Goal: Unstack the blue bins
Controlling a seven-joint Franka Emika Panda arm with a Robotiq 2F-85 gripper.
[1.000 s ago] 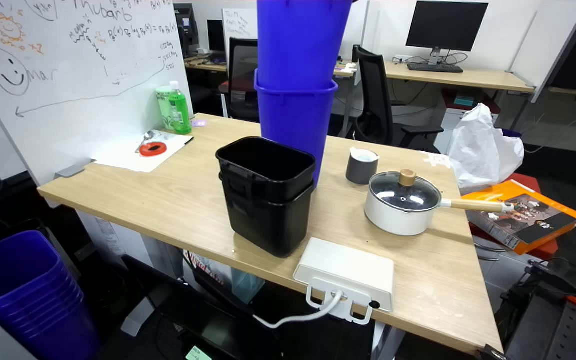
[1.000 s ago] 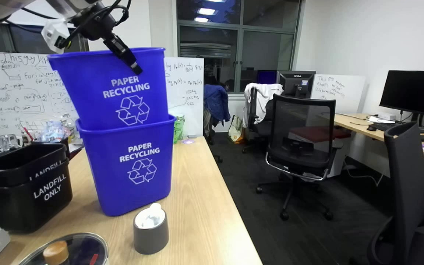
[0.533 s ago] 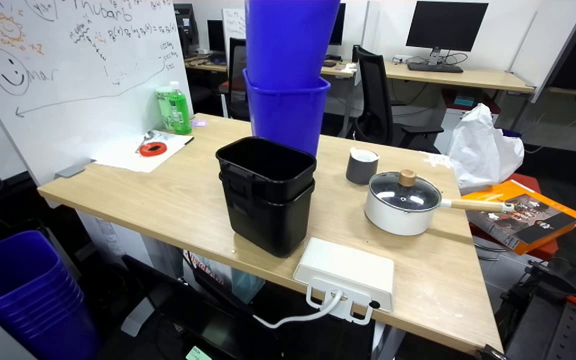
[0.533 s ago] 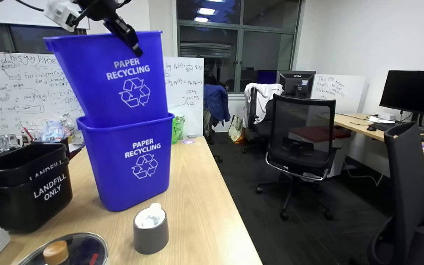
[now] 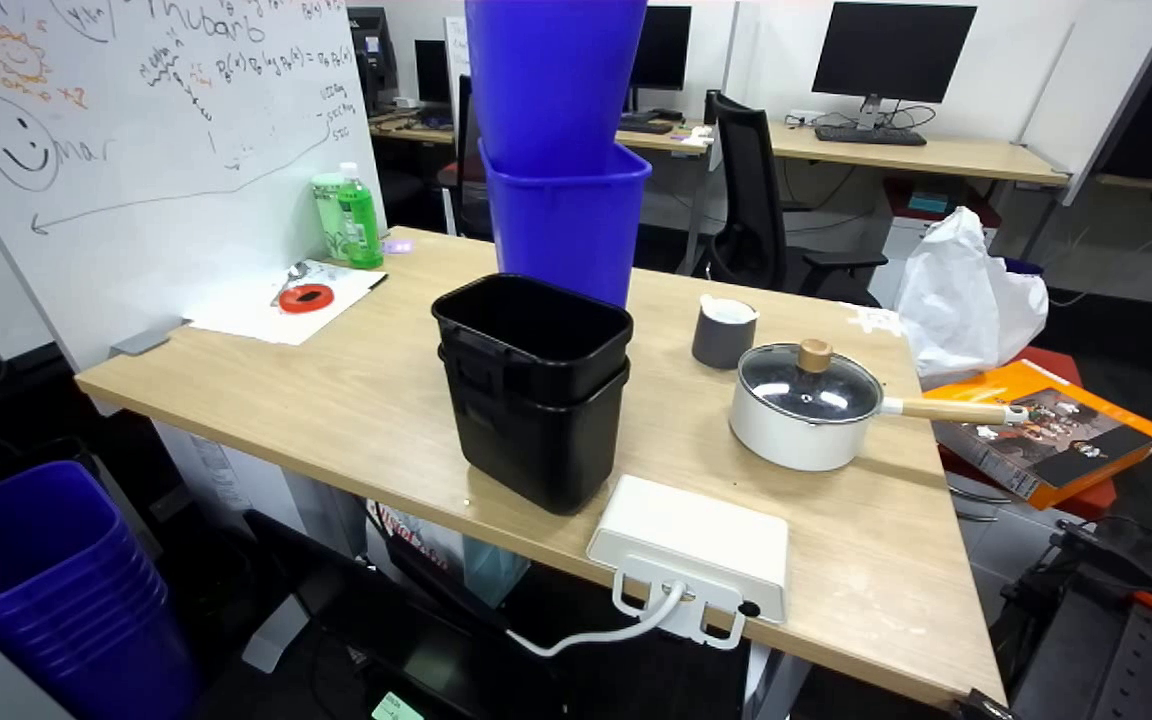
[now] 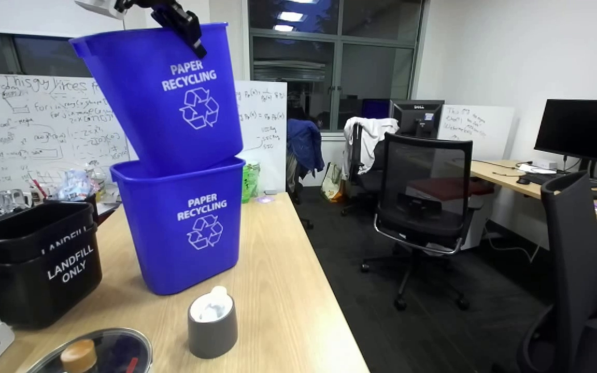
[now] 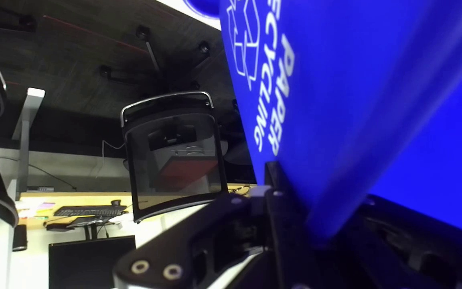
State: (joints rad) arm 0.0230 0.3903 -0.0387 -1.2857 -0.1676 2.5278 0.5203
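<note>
My claw is clamped on the rim of the upper blue paper-recycling bin, which tilts over the lower blue paper-recycling bin, its base about at the mouth; whether it is fully out I cannot tell. The latter seems to stand on the table. The step in hand, I judge, is the separating lift; next I need height until nothing snags, then a sideways carry.
</note>
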